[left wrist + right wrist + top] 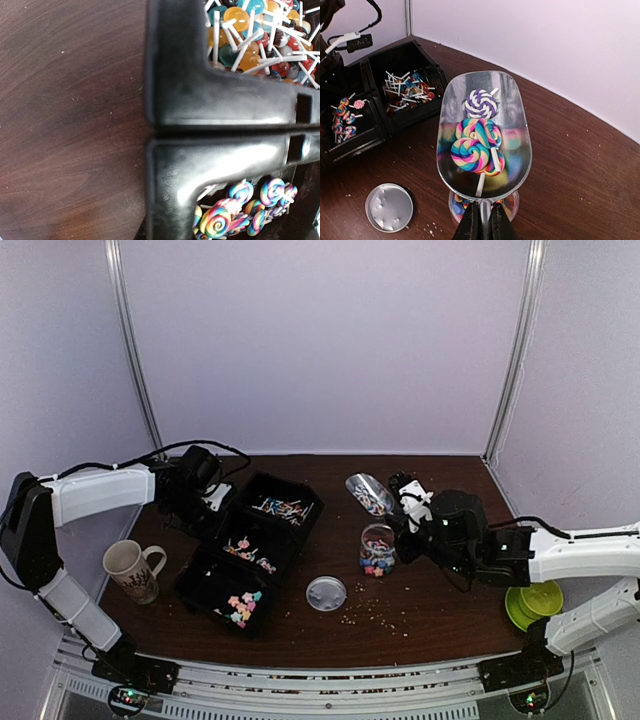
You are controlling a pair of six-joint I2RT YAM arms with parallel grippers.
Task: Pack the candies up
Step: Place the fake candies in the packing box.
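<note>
Desk: dark brown wood-grain desk point(440, 615), flecked with pale crumbs.
Bins: glossy black plastic bins point(215, 100), plain.
Far bin: round ball lollipops point(239, 17) in orange, yellow, teal and dark red, on white sticks.
Middle bin: flat swirl lollipops point(216, 220), spirals of pink, yellow, blue and green.
Near bin: star-shaped candies point(240, 608), pink, yellow and pale blue-green.
Scoop: shiny silver metal scoop point(512, 115), mirroring blurred sweet colours.
In scoop: purple-and-white swirl lollipop point(481, 103); rainbow swirl lollipops point(469, 155), striped pink, blue, yellow, green and orange.
Jar: clear plastic jar point(377, 533), mixed colours inside.
Lid: round silvery lid point(389, 206).
Mug: cream ceramic mug point(128, 568) with dark print.
Disc: lime-green round disc point(535, 602).
</note>
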